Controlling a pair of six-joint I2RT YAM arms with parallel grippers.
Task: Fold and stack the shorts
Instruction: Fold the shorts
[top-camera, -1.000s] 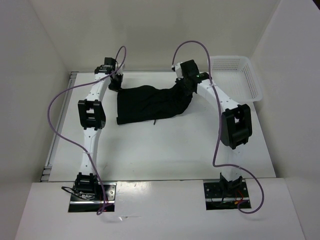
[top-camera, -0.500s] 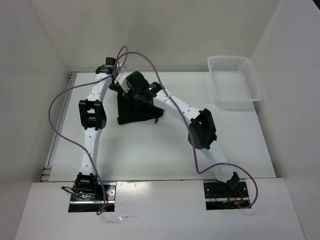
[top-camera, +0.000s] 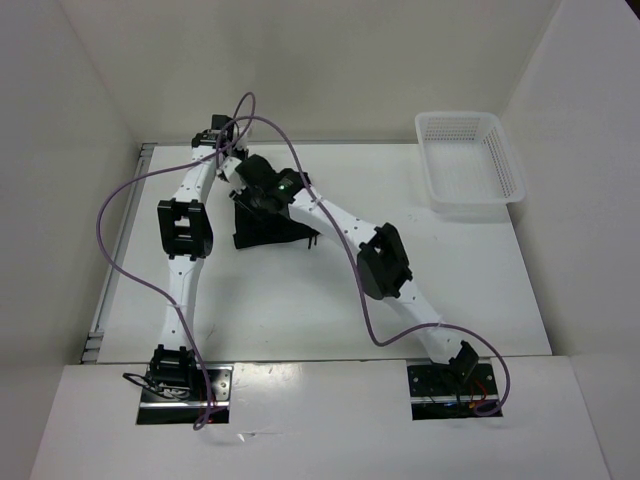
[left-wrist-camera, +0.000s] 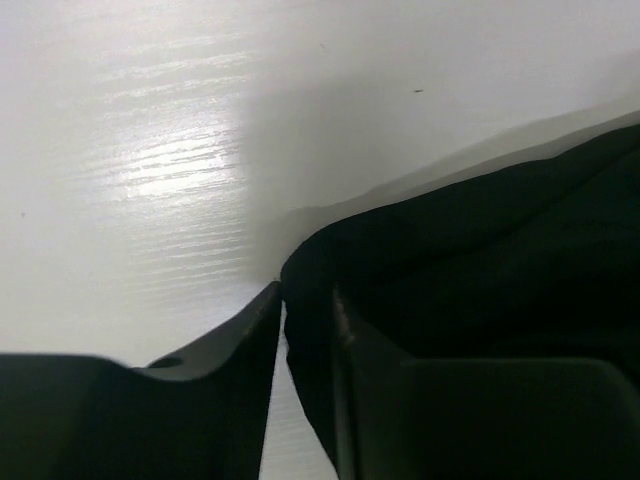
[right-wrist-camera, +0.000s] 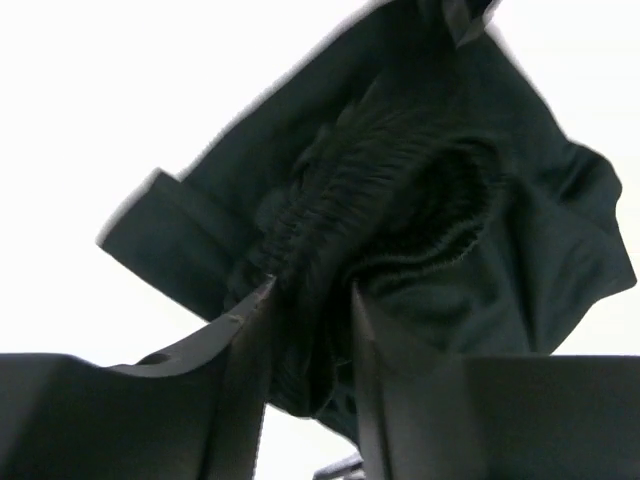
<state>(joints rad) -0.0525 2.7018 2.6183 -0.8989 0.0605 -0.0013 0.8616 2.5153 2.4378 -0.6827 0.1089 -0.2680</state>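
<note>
Picking out the shorts (top-camera: 272, 230) from above: gathered into a compact black wedge on the far left part of the table (top-camera: 300, 300), resting on the white top. Well apart from the white mesh basket (top-camera: 465, 207), way over in the far right corner. Catching a thin dark drawstring (top-camera: 313, 241) poking out at the near right corner of that heap. Crowded up there, with both wrists right at the far edge of the cloth, one reached diagonally across from the right base, the other straight up the left side.

Over to the left wrist view. Seeing the left gripper (left-wrist-camera: 305, 295) pinched nearly closed, just a slim gap between the two fingers (left-wrist-camera: 215, 370), with a fold of black cloth tucked right into it. Sitting low over the table, with pale wood grain shining just beyond the tips. More dark fabric spreading off to the right of the view.

Now the right wrist view. Seeing the right gripper (right-wrist-camera: 312, 290) partly open above the shorts, over the gathered, ribbed waistband. Narrow gap again between its fingers (right-wrist-camera: 420, 400), empty, with crinkled black elastic below. Beyond the tips, loose folds of the same cloth fanning out against bright white. Cannot tell from this view whether that bunch touches the table.
</note>
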